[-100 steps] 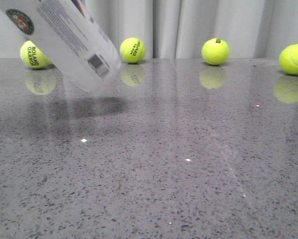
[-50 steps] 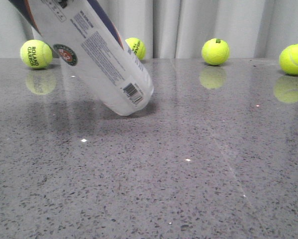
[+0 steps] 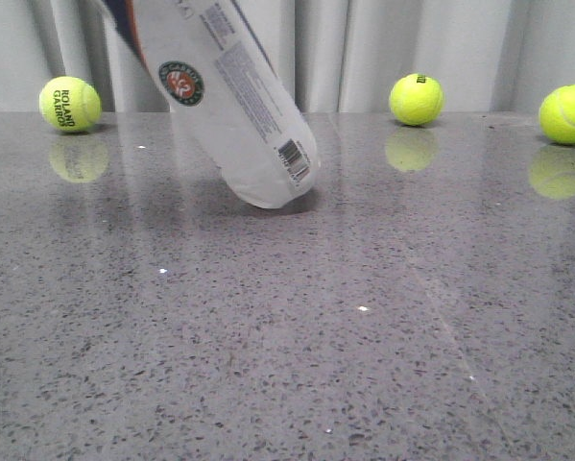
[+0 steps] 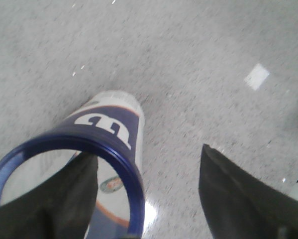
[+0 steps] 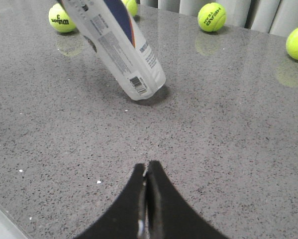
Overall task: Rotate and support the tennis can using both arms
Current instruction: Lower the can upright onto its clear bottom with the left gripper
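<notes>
You have the tall clear plastic tennis can (image 3: pixel 234 106) with its white label tilted steeply, its closed bottom end down on the speckled grey stone table (image 3: pixel 297 336) and its upper part leaning away out of the front view's top edge. From the front you see the round green-and-orange logo and the barcode near the base. Only your left wrist camera shows the navy rim (image 4: pixel 64 164) of the open mouth, and it shows one black finger (image 4: pixel 49 199) of the left gripper (image 4: pixel 149 199) reaching inside that mouth while the other finger stands well apart outside, so the jaws are spread wide and the far one is not touching the can wall. Besides the table, it is the left gripper that bears the can's weight.

Your right gripper (image 5: pixel 147 172) has its two black fingers pressed together with nothing between them. It sits low over the table, and the can's base lies ahead of its tips, apart from them, with bare table between.

Beyond the can, near the pale curtain, yellow-green tennis balls rest on the table: one (image 3: pixel 70 104) to the can's left in the front view, one (image 3: pixel 416 99) to its right, and another (image 3: pixel 567 114) at the right edge. The right wrist view shows a further ball (image 5: pixel 131 6) half hidden behind the can, which the front view does not show.
</notes>
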`<state>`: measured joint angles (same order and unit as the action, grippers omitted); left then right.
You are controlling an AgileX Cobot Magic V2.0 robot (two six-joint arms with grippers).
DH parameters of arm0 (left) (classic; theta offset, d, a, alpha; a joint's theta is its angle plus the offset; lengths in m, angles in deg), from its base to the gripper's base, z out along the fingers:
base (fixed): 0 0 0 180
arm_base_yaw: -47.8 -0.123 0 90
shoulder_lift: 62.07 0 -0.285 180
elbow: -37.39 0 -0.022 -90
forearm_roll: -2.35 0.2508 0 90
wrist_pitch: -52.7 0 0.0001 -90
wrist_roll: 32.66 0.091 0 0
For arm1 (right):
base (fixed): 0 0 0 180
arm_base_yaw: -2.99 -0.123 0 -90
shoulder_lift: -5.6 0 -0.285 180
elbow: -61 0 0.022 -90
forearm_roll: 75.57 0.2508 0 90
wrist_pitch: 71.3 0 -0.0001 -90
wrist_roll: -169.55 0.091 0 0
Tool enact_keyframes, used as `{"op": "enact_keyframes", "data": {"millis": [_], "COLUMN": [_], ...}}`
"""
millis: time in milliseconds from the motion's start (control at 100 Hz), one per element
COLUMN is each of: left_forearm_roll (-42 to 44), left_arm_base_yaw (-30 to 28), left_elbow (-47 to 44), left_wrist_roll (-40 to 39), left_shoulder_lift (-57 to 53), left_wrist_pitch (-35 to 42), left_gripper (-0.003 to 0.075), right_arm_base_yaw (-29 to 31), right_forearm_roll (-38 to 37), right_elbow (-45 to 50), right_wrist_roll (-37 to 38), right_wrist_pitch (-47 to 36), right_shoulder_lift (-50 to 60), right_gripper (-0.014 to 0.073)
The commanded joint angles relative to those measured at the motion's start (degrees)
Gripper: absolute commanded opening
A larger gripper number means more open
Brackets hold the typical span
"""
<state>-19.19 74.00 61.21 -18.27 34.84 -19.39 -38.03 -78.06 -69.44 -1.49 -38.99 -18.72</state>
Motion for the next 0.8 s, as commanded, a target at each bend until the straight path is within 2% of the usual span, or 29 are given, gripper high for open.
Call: {"op": "enact_keyframes", "data": {"millis": [0,290,600,700,790], "left_forearm_roll": [-3.6,-3.5,-3.7,-3.7,-3.7], "left_arm_base_yaw": [1.4,4.6,5.9,5.9,5.9], "left_elbow": [5.0,17.5,21.3,22.0,22.0], "left_wrist_roll": [-0.5,-0.5,-0.5,-0.5,-0.5], "left_shoulder_lift": [0.7,9.0,10.1,9.9,9.3], "left_wrist_pitch": [-1.3,-1.3,-0.4,-0.3,1.0], "left_gripper": [0.0429,0.0428,0.0414,0.0364,0.0246], "right_arm_base_yaw": [0.3,0.3,0.3,0.3,0.3], "right_forearm_roll": [-0.6,-0.6,-0.6,-0.6,-0.6], "right_elbow": [-1.4,-1.4,-1.4,-1.4,-1.4], "right_wrist_roll": [-0.2,-0.2,-0.2,-0.2,-0.2], "right_wrist_pitch": [-4.5,-4.5,-4.5,-4.5,-4.5], "right_shoulder_lift": [-0.4,-0.4,-0.4,-0.4,-0.4], "right_gripper": [-0.0058,-0.0058,-0.0058,-0.0058,-0.0058]}}
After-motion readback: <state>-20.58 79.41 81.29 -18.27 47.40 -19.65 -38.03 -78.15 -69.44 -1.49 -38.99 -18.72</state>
